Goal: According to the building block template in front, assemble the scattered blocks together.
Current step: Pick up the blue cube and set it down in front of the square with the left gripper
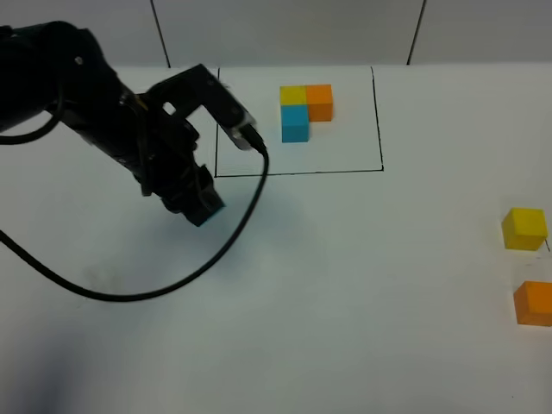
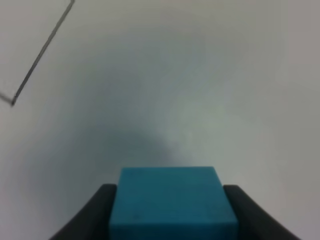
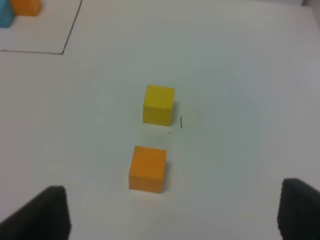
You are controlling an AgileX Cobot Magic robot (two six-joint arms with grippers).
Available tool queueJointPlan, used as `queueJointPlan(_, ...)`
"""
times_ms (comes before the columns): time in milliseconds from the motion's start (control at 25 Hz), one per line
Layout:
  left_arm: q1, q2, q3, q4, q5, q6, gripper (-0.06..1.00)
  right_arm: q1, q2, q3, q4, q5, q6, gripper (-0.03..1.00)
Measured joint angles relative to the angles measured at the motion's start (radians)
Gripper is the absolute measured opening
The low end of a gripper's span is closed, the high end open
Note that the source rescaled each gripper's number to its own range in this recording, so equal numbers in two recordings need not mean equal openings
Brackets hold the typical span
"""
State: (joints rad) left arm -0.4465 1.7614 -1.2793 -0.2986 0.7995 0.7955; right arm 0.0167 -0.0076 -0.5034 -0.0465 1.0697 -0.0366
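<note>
The building block template point(image 1: 304, 110) is a yellow, orange and blue L inside a thin black drawn rectangle point(image 1: 297, 172) at the back of the table. My left gripper point(image 1: 203, 207) is shut on the sky-blue cube point(image 2: 172, 202), which sits between its dark fingers point(image 2: 95, 215) just left of the rectangle. The loose yellow cube point(image 1: 524, 228) and orange cube point(image 1: 535, 303) lie at the far right, a small gap apart. The right wrist view shows the yellow cube point(image 3: 159, 104) and orange cube point(image 3: 147, 169) ahead of my right gripper point(image 3: 175, 210), which is open and holds nothing.
A black cable point(image 1: 172, 280) loops from the left arm across the white table point(image 1: 345, 285). The rectangle's corner point(image 3: 62, 51) and part of the template point(image 3: 20, 7) show in the right wrist view. The right arm is out of the overhead view.
</note>
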Motion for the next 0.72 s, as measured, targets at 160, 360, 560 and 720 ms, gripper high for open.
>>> queueJointPlan(160, -0.138, 0.047, -0.068, 0.133, 0.075, -0.004, 0.02, 0.0, 0.0, 0.0, 0.0, 0.0, 0.0, 0.71)
queueJointPlan(360, -0.249, 0.134, -0.134, 0.241, 0.099, -0.061, 0.02, 0.0, 0.0, 0.0, 0.0, 0.0, 0.0, 0.71)
queueJointPlan(560, -0.302, 0.205, -0.144, 0.249, 0.088, -0.055, 0.02, 0.0, 0.0, 0.0, 0.0, 0.0, 0.0, 0.71)
queueJointPlan(720, -0.32, 0.269, -0.144, 0.25, 0.071, -0.052, 0.02, 0.0, 0.0, 0.0, 0.0, 0.0, 0.0, 0.71)
